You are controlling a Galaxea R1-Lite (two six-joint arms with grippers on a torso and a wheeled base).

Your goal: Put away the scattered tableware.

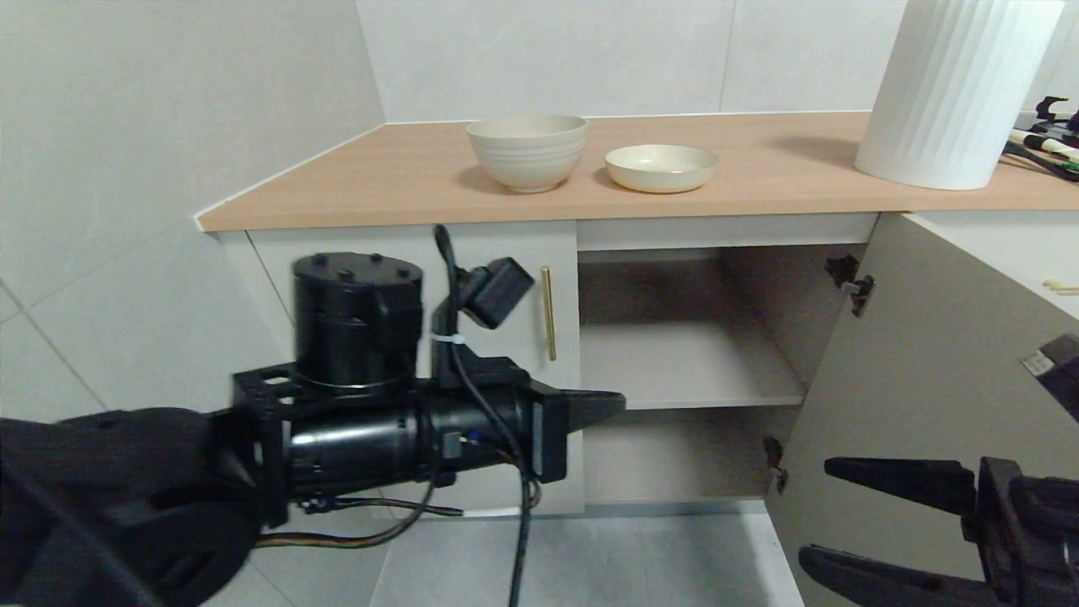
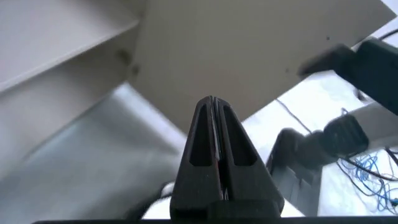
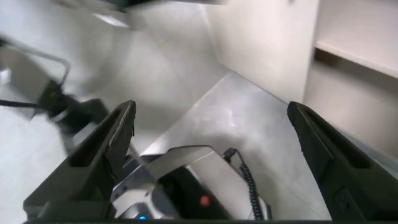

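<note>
Left gripper [image 1: 620, 403] closed, right gripper [image 1: 818, 511] open — bowl [image 1: 527, 152] and dish [image 1: 662, 167] well above on countertop [image 1: 784, 181].

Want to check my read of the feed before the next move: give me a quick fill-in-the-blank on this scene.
The deep bowl and the shallow dish both stand on the ____.
The left gripper is ____.
The right gripper is ____.
The cabinet's right door stands ____.
Missing words: countertop; shut; open; open.
</note>
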